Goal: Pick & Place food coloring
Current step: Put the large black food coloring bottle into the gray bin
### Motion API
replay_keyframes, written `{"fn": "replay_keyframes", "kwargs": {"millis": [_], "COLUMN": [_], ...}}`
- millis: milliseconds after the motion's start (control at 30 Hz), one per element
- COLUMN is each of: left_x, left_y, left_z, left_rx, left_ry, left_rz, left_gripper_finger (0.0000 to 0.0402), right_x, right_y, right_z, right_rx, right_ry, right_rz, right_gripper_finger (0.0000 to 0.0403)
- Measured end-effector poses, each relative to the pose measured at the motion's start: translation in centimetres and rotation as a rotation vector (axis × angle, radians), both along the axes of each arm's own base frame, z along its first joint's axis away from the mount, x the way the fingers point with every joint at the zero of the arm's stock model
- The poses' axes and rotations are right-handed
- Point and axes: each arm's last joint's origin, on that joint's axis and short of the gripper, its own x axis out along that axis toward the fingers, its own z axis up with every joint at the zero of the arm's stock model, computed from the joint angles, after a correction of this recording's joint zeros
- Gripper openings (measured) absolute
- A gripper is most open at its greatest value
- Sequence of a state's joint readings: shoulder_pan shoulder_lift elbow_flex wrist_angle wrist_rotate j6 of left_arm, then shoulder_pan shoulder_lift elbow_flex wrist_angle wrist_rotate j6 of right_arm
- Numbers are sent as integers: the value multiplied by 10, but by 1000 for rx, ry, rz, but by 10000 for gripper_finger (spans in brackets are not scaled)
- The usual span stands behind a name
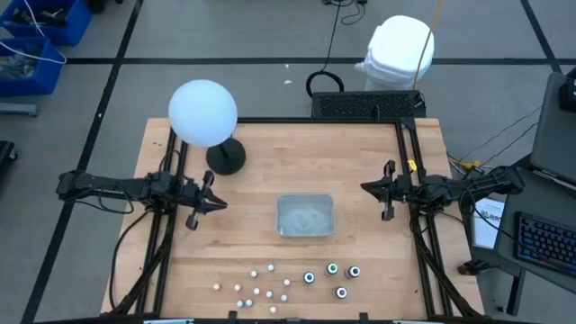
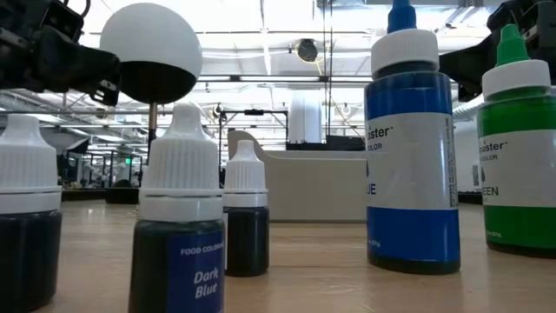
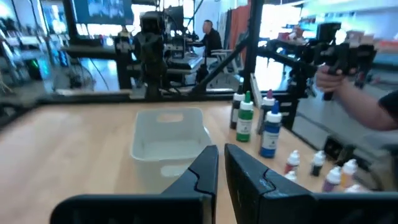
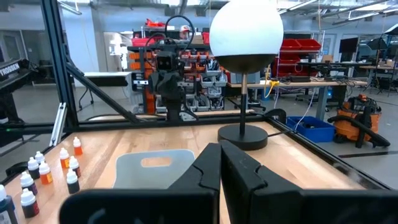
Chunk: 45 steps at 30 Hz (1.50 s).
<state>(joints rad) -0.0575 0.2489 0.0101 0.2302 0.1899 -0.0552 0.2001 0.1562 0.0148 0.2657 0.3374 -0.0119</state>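
Both grippers, left [image 1: 219,204] and right [image 1: 365,187], hover closed and empty (tray [image 1: 305,216] between them), food coloring [image 1: 309,277] untouched.

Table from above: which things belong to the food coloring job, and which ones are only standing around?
Belong to the job:
- bigger dark bottles with round tops
- small whitish bottles
- clear tray, empty, probably their destination
- left gripper and right gripper, both waiting, holding nothing

Just standing about:
- white globe lamp on its black base
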Motion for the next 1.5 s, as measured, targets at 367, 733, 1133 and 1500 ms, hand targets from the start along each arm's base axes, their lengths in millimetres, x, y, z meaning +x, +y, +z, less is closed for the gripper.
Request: {"fn": "replay_keyframes", "kwargs": {"millis": [367,733,1133,1500], "left_x": [0,-1,-1,-1], "left_y": [-2,-6,-11,-10], "left_z": [0,1,4,8], "left_rx": [17,-17,-81,-57], "left_ry": [-8,-8,-17,-68], "left_rz": [-53,-71,-7,18], "left_gripper_finger": [37,37,37,37], "right_x": [-1,18,28,11], "right_y": [2,35,102,157], "right_z": [13,117,153,102], "right_rx": [-167,-241,-318,-294], "right_ry": [-85,338,630,607], "right_rz": [-5,48,-44,-49], "right_gripper_finger": [4,8,1,1]}}
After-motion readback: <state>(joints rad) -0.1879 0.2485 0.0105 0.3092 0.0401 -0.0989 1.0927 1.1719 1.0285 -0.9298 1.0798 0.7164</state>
